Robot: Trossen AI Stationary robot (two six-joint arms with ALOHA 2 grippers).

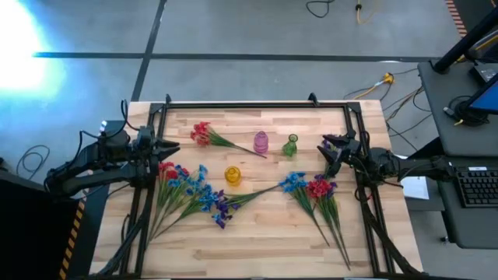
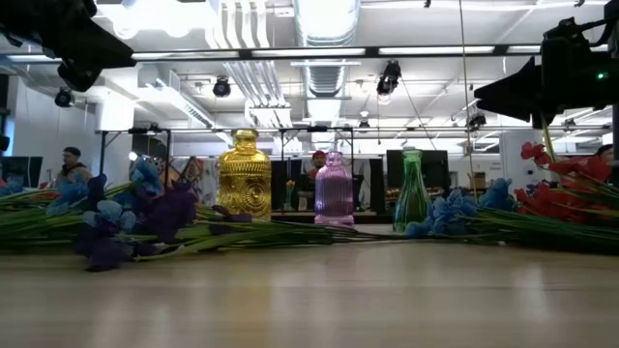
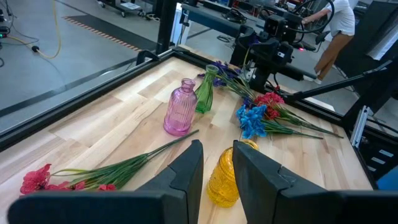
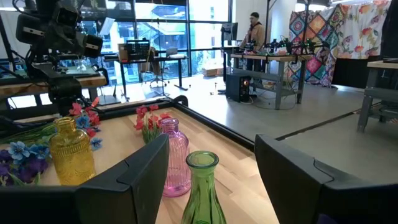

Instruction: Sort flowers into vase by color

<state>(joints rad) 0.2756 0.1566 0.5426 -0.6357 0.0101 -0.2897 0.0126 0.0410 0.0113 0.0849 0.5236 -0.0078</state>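
Robotics lab or workshop, ceiling ducts (image 2: 324, 24) and strip lights running overhead, cables (image 1: 387, 82) trailing across grey concrete floor, workbenches (image 4: 277, 62) holding equipment, a person (image 4: 255, 28) standing beside them, big windows glowing behind.

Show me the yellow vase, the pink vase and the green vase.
yellow vase (image 1: 233, 175), high view, its top
pink vase (image 1: 261, 142), high view, its body
green vase (image 1: 290, 145), high view, its body
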